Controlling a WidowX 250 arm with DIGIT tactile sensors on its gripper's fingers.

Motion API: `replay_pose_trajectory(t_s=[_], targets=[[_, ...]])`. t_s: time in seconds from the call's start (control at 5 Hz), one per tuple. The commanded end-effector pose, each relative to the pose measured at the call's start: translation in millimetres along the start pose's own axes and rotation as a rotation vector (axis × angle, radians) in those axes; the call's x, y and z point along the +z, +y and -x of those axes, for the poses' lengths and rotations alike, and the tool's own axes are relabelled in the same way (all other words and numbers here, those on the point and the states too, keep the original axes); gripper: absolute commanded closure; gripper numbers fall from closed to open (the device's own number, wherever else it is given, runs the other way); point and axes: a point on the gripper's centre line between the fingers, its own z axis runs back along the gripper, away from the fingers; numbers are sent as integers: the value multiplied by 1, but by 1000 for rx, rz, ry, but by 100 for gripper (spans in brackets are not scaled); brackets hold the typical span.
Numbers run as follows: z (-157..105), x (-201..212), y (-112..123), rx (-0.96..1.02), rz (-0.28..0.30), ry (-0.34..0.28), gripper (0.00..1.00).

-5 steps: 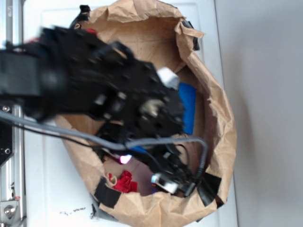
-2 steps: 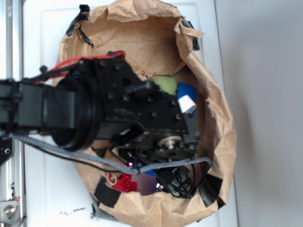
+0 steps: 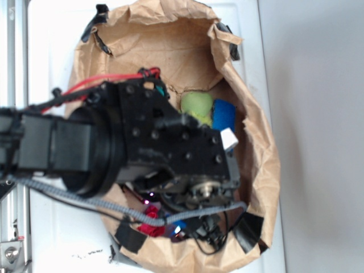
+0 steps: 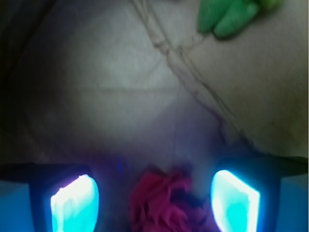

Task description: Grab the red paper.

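Filling most of the exterior view, black robot arm [image 3: 114,148], reaching down into the brown paper bag [image 3: 259,153] so the wrist can work at its floor. Sitting wide open and taped at the rim, bag serving as the bin for everything else. Lying deeper inside the bag, green ball [image 3: 196,107] and blue block [image 3: 224,115], both well apart from the near wall and not involved. Running along the arm toward the bag's far wall, red wires [image 3: 108,79], not to be mistaken for the target. Hanging with jaws spread wide, gripper [image 4: 154,198], glowing pads [image 4: 75,203] flanking but probably not yet touching the wad, presumably positioned for a straddling pinch. Resting on the bag's floor close to the near wall, red paper [image 4: 166,203], crumpled and centred between the pads; peeking out beneath the arm in the exterior view [image 3: 151,219]. Judging the next move as a slight descent and a close.
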Motion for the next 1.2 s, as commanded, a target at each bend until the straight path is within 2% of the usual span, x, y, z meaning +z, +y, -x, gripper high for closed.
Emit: replay_pose_trajectory(t_s=[0.0, 0.2, 0.4, 0.6, 0.8, 1.0], targets=[[22, 6, 12, -74, -5, 50, 0], [20, -11, 12, -38, 19, 71, 0], [4, -34, 13, 7, 28, 24, 64], [-7, -35, 11, 21, 39, -3, 100], [-5, -16, 6, 35, 63, 8, 100], [-3, 22, 1, 81, 87, 40, 100]])
